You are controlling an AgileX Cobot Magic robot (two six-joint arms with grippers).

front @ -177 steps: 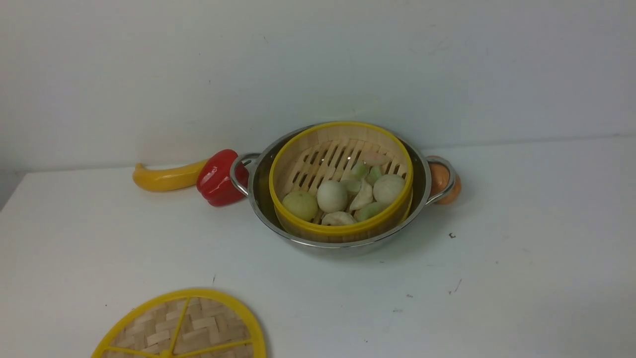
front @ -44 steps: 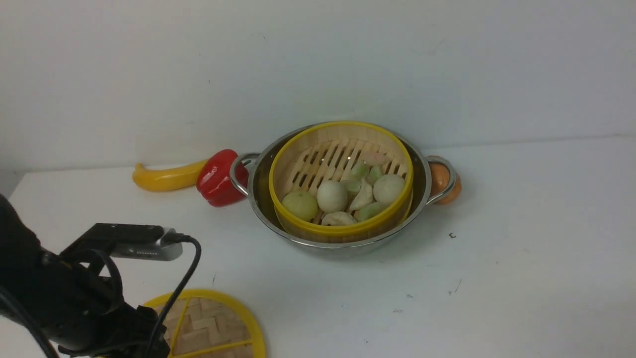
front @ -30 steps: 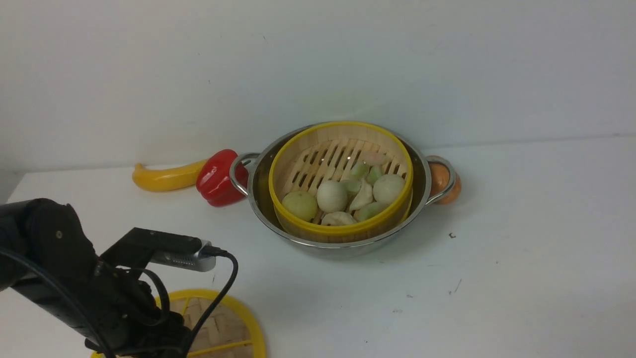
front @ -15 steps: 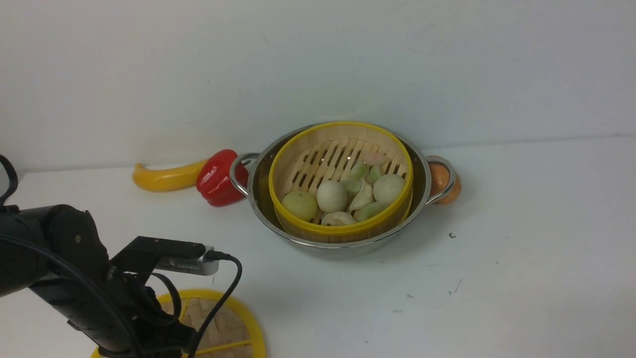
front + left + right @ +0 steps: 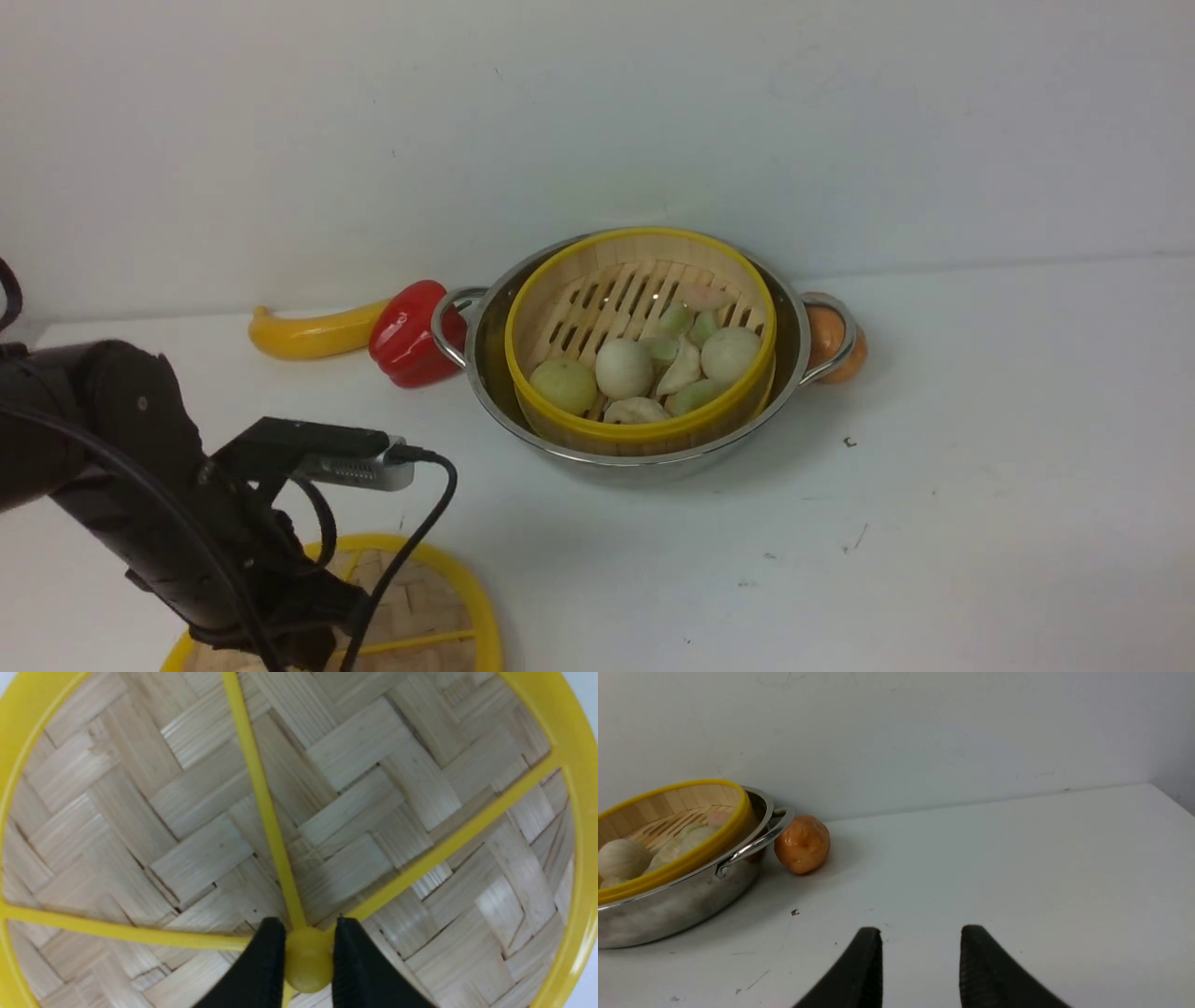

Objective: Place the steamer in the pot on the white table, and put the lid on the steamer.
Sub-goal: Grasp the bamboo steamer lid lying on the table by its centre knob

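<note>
Yellow-rimmed lid (image 5: 439, 602) is just lifting off the table near left, and the left gripper (image 5: 308, 927) is pinched tight on its hub (image 5: 306, 968). The steamer (image 5: 616, 299) rests in the pot (image 5: 792, 350), far centre. The right gripper (image 5: 920, 942) hangs parted and empty.

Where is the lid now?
Front view: the lid is just over the near-left area of the white table, hub pinched by the left gripper, nearer than and left of the pot.
</note>
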